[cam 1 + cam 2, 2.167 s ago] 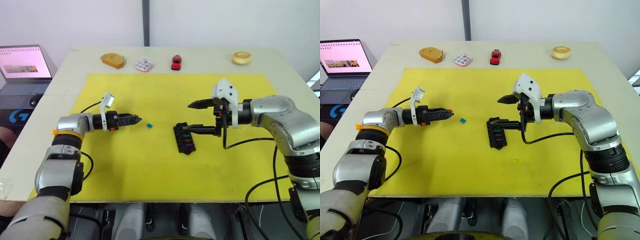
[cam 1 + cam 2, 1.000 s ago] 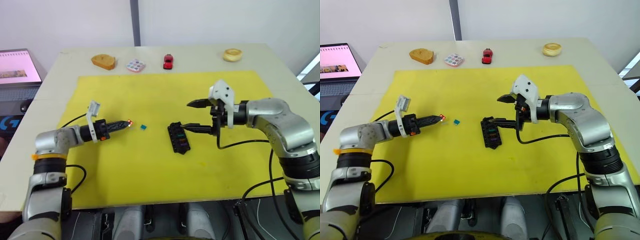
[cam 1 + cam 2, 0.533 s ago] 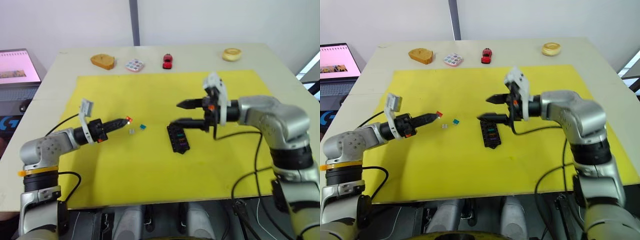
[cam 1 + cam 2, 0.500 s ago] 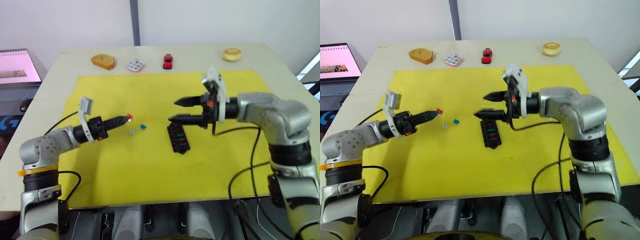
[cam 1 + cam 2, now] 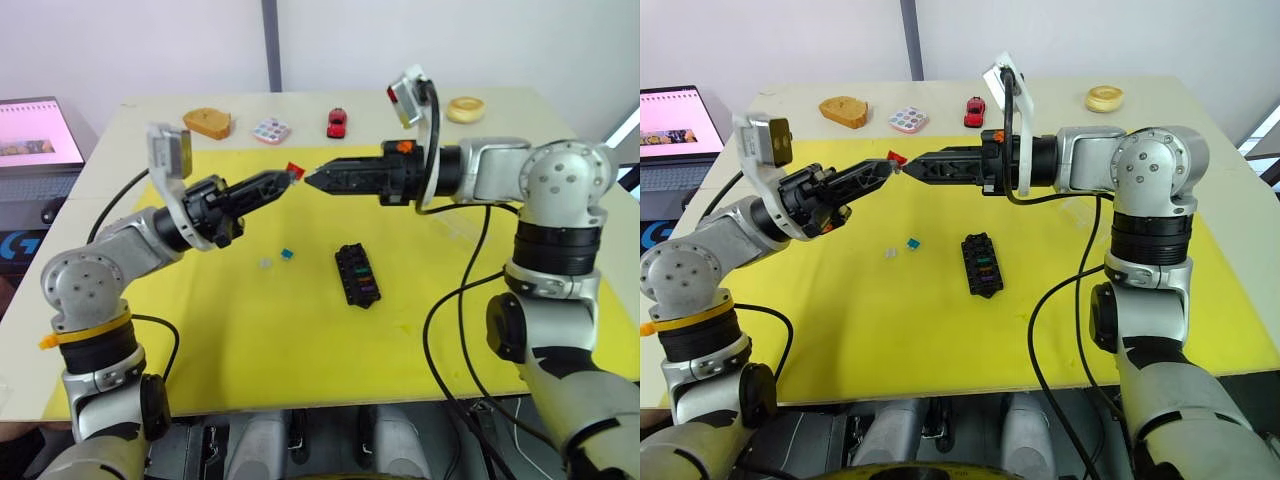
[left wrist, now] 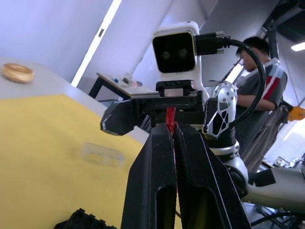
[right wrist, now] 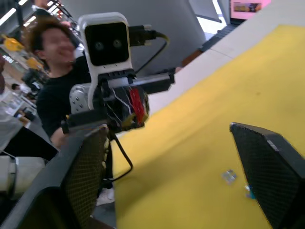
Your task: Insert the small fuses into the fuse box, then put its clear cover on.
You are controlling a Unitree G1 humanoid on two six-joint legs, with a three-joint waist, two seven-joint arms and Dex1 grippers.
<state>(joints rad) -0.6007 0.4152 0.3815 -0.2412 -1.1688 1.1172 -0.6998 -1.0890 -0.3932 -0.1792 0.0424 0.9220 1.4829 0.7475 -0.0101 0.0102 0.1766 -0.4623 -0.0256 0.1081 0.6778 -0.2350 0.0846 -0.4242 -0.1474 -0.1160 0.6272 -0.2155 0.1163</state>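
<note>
Left gripper (image 5: 290,174) pinching red fuse (image 5: 295,169) — right gripper (image 5: 312,178) spread, facing it

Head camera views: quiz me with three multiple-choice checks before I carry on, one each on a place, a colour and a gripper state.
1. Where is the fuse box?
A. In the right gripper
B. On the laptop
C. Lying on the yellow mat

2. What colour is the fuse in the left gripper?
A. Teal
B. Red
C. Purple

3. How is the right gripper?
A. Open
B. Shut on the fuse box
C. Shut on a fuse

Answers:
1 C: the fuse box lies on the yellow mat, with no gripper on it.
2 B: the left gripper pinches a red fuse.
3 A: the right gripper has its fingers spread in its wrist view.
</note>
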